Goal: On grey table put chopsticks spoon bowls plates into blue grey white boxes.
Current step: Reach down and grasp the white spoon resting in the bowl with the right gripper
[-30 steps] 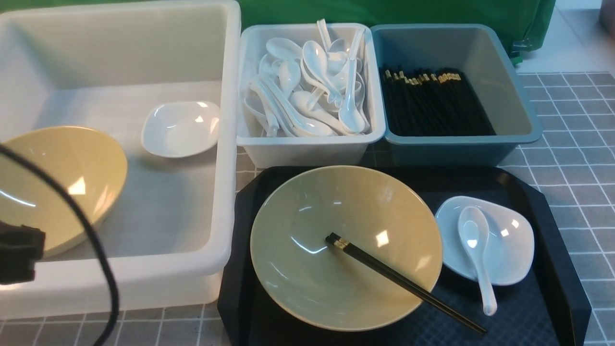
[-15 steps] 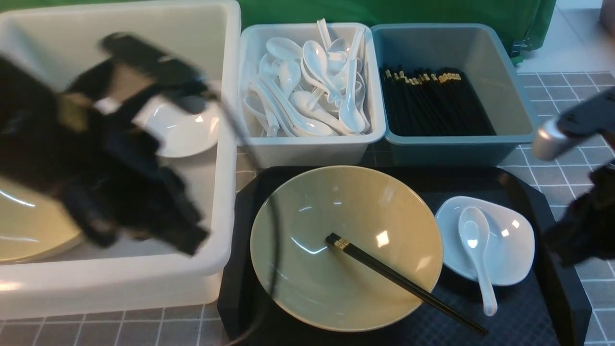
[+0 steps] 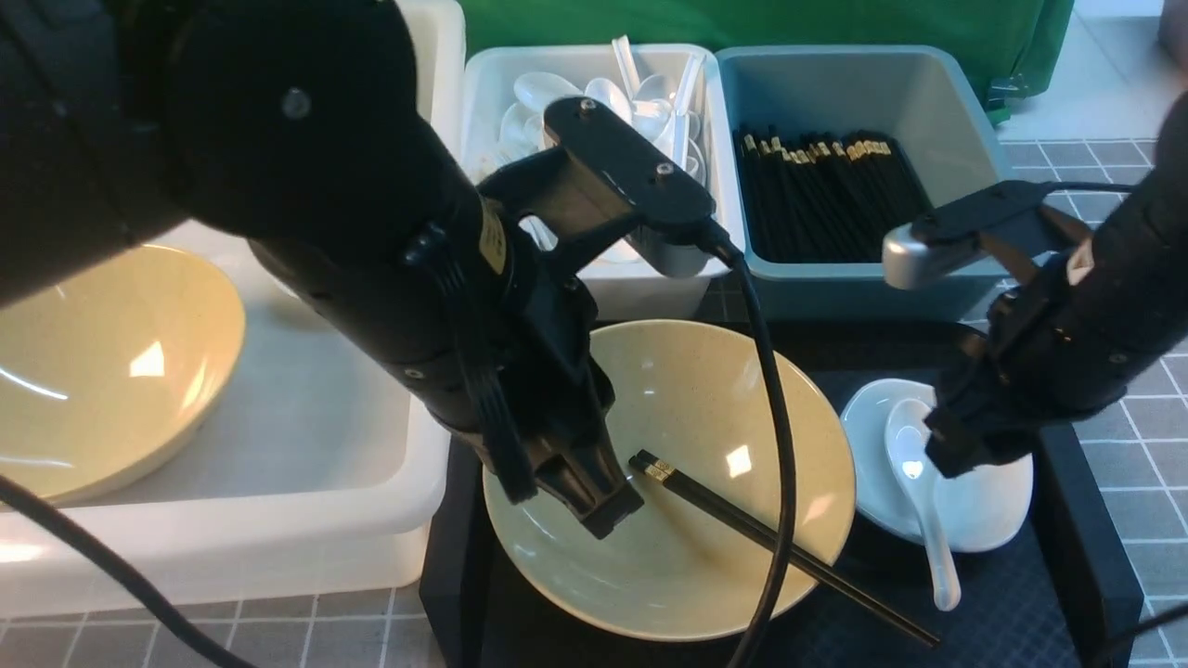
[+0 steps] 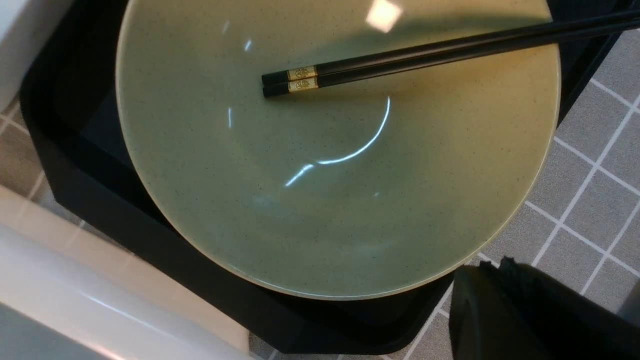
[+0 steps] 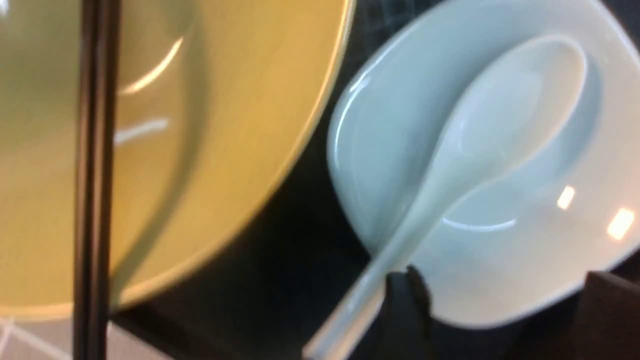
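Note:
A pale beige bowl sits on the black tray, and a pair of black chopsticks lies across it with the gold-banded ends inside. My left gripper hangs shut and empty over the bowl's left side, close to those ends. The left wrist view shows the bowl, the chopsticks and the shut gripper. My right gripper is open above the small white plate that holds the spoon. In the right wrist view its fingers straddle the plate, one beside the spoon handle.
The large white box at the left holds another beige bowl. Behind the tray, the small white box holds several spoons and the blue-grey box holds several chopsticks. Grey gridded table shows at the right.
Both arms have swung in. The left one crossed the large box to above the tray's bowl. The right one came from the right over the plate and opened its jaws.

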